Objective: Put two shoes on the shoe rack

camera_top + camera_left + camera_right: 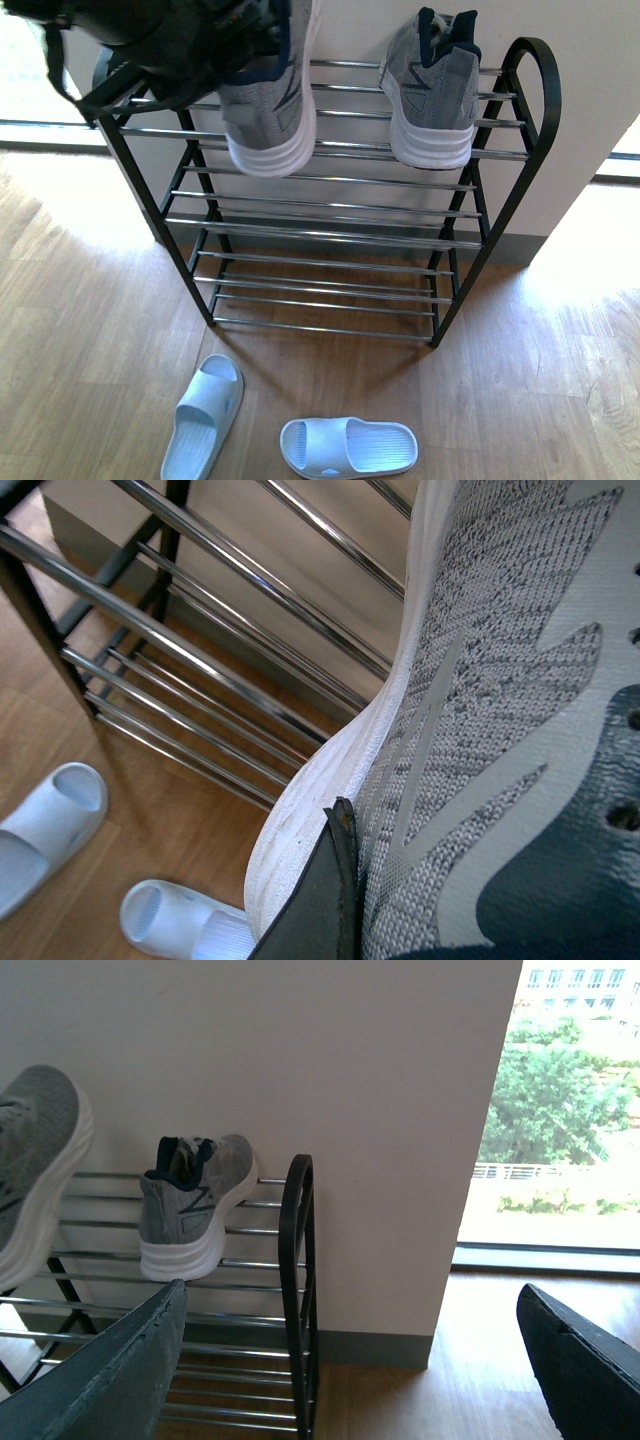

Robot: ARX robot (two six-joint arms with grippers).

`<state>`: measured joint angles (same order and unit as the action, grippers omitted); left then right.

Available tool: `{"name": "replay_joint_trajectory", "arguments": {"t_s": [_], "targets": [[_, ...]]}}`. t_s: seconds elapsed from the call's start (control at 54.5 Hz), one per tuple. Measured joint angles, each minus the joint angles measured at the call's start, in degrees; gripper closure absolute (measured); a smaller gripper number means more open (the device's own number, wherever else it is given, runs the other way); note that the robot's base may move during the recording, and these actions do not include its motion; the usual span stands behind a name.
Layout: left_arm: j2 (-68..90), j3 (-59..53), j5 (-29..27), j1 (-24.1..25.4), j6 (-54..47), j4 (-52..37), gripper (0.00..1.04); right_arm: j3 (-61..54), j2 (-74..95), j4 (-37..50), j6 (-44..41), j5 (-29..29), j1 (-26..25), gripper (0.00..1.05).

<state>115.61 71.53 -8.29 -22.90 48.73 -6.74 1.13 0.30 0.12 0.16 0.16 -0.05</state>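
front view: clamping grey sneaker (265, 110) in left gripper (215, 45), tilted over top tier of rack (330, 215), heel overhanging front edge. holding right gripper (350, 1300) wide, empty. seeing other sneaker (432, 95) parked on same tier, slides (350, 445) on floor (80, 330). risking sneaker tipping off front if releasing while overhanging; not telling whether sole touching rack.

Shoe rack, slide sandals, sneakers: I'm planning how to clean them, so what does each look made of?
The shoe rack looks metal: mirror-shiny chrome rods, black-coated side frames. The slide sandals seem moulded rubber or foam: pale blue, matte, ribbed footbeds. The sneakers have grey knit fabric uppers, weave visible up close, and white ribbed soles, probably foam or rubber.
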Motion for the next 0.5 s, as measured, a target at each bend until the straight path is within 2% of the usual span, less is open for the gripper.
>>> {"name": "replay_joint_trajectory", "arguments": {"t_s": [0.184, 0.496], "targets": [[12.9, 18.1, 5.4, -1.6, 1.5, 10.3, 1.03, 0.0, 0.0, 0.0, 0.0, 0.0, 0.0, 0.09], [17.7, 29.7, 6.9, -4.0, -4.0, 21.9, 1.03, 0.0, 0.0, 0.0, 0.0, 0.0, 0.0, 0.09]]}}
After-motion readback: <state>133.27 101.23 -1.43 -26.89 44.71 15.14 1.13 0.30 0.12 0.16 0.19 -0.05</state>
